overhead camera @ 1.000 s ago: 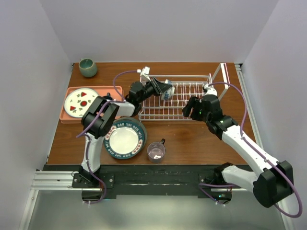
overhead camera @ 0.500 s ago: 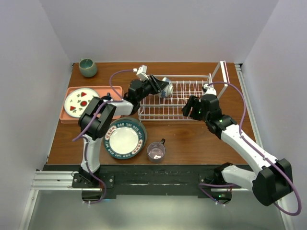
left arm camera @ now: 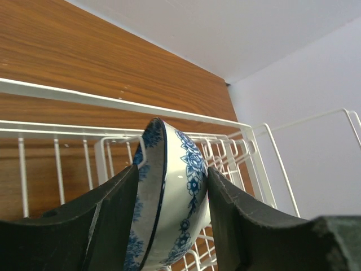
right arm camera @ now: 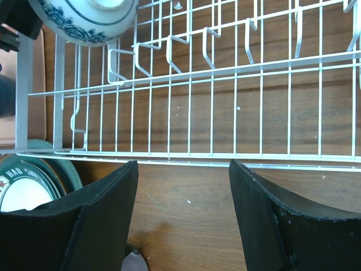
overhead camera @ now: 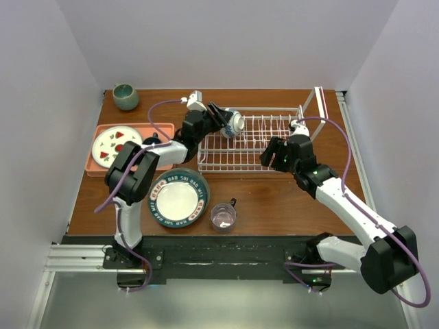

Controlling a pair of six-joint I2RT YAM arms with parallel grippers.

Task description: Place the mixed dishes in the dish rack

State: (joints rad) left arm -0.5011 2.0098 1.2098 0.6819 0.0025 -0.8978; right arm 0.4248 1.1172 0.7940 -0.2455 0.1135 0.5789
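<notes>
The blue-and-white bowl (overhead camera: 234, 124) stands on edge at the far left end of the white wire dish rack (overhead camera: 250, 168), leaning on a prong. My left gripper (overhead camera: 223, 122) is open around it. In the left wrist view one finger is on the bowl's (left arm camera: 175, 192) hollow side and the other is against its outside; the left gripper (left arm camera: 172, 169) no longer pinches the wall. My right gripper (overhead camera: 269, 152) hovers open and empty over the rack's near rail (right arm camera: 192, 152). The lettered plate (overhead camera: 177, 199) and the glass mug (overhead camera: 223, 216) sit on the table in front.
A pink tray (overhead camera: 96, 169) at the left carries a white plate with red fruit marks (overhead camera: 115, 145). A grey-green cup (overhead camera: 125, 96) stands at the back left corner. The rack's tall end piece (overhead camera: 319, 103) rises at the right.
My left gripper swung left along the rack with the bowl and its jaws spread apart, leaving the bowl upright at the rack's left end. The right arm stayed still.
</notes>
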